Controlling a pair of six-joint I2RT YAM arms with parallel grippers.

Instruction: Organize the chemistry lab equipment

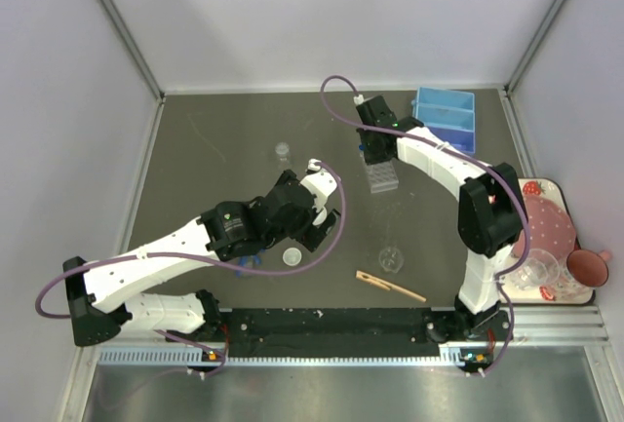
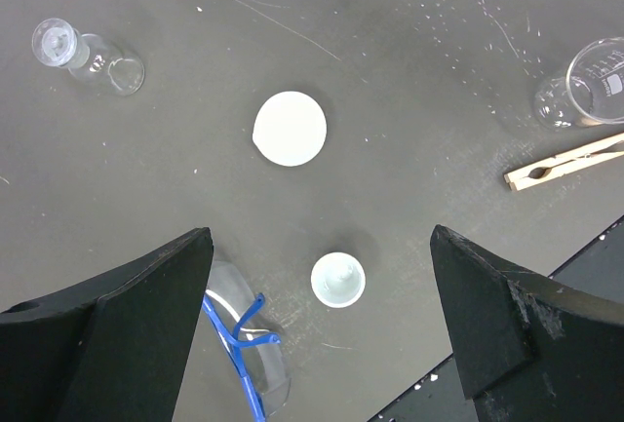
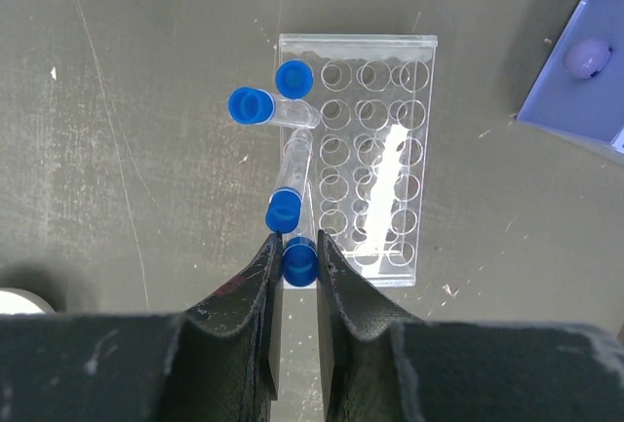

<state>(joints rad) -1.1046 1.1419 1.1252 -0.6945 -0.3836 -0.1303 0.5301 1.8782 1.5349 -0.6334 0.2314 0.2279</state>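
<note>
Blue-capped tube (image 3: 299, 264) between fingers of right end effector (image 3: 299, 245), at rack (image 3: 414, 258) corner.

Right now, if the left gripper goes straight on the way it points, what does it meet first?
Likely the tube rack or the table near it; depth is unclear.

A: Any readable text anywhere?
B: None. Closest is the glass beaker (image 2: 604, 76) in the left wrist view: white printed scale marks on its wall, too blurred to read.
A: Digits on it?
B: Can't tell, just smudged white lines.
A: Tube rack (image 3: 375, 164), blue-capped tubes (image 3: 293, 79)?
B: No legible lettering on either.
A: The tray (image 1: 560, 191) on the right?
B: Printed strawberry pictures only; anything finer is too small to make out from the top camera.
</note>
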